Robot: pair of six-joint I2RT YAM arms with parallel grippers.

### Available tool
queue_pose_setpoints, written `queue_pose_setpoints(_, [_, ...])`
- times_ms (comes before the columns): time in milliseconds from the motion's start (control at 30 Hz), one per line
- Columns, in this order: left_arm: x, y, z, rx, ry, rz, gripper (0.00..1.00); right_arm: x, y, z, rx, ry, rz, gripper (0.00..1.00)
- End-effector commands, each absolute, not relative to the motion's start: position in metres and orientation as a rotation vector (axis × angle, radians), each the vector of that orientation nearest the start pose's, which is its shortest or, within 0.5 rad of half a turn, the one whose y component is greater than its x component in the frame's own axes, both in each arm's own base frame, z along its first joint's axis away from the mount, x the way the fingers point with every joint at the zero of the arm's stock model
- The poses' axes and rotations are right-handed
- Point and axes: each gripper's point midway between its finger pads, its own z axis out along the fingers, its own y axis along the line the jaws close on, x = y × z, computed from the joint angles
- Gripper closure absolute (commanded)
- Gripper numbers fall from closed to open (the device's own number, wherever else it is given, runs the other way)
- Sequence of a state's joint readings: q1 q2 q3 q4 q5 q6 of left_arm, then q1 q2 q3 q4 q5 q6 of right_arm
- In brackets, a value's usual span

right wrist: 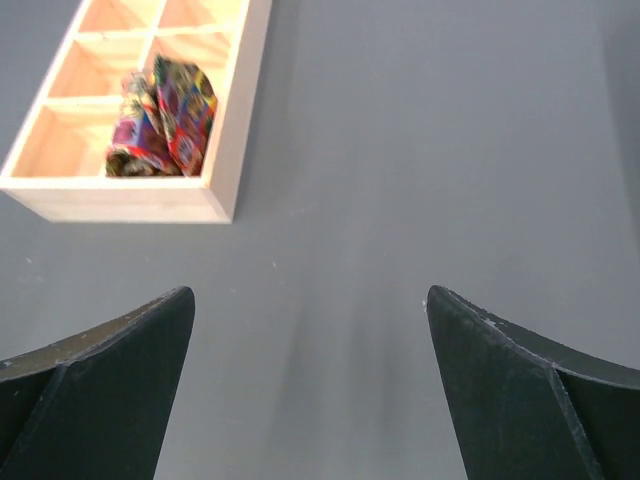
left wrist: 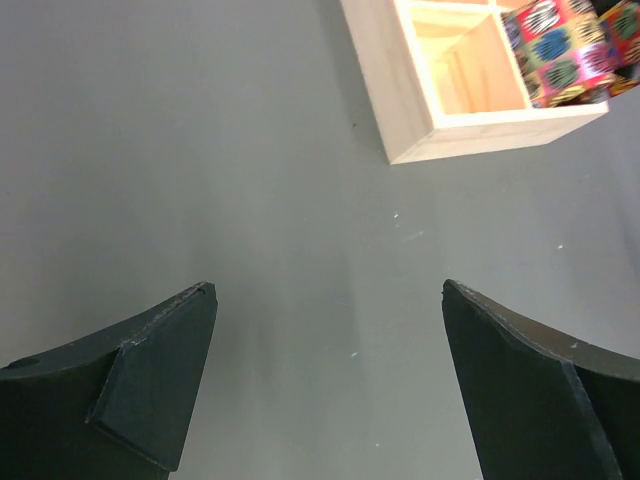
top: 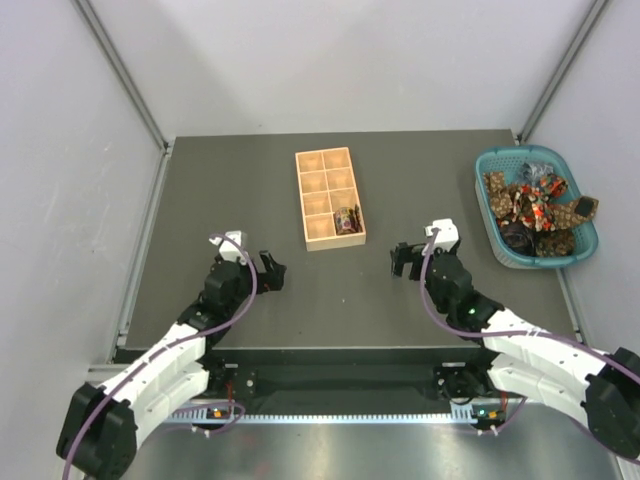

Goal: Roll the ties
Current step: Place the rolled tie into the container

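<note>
A rolled tie (top: 347, 219) with a busy red, blue and yellow print sits in the near right compartment of the tan wooden tray (top: 308, 201); it also shows as the rolled tie (left wrist: 566, 48) and the rolled tie (right wrist: 165, 119) in the wrist views. More ties (top: 537, 206) lie heaped in the teal basket (top: 487, 212) at the far right. My left gripper (top: 272, 271) stands open over bare dark table, left of the tray's near end. My right gripper (top: 400, 262) is open too, right of the tray, with nothing between its fingers.
The dark table top ends at metal rails left and right. The wooden tray (left wrist: 420, 108) has several empty compartments. The tray (right wrist: 120, 196) lies ahead and to the left of the right fingers (right wrist: 100, 370). Grey walls enclose the table.
</note>
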State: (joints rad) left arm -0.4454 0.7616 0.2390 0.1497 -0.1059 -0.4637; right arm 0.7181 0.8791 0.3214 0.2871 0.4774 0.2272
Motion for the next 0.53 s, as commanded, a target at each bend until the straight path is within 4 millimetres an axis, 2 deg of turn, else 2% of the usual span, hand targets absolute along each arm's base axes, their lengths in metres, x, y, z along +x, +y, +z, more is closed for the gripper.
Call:
queue_pose_setpoints(0, [0.277, -0.130, 0.121, -0.106, 1.881, -0.526, 0.01, 0.285, 0.157, 0.175, -0.064, 1.688, 0.310, 0.00])
queue_pose_setpoints(500, [0.270, -0.152, 0.115, 0.030, 1.926, -0.617, 0.03, 0.283, 0.162, 0.174, -0.068, 1.688, 0.353, 0.01])
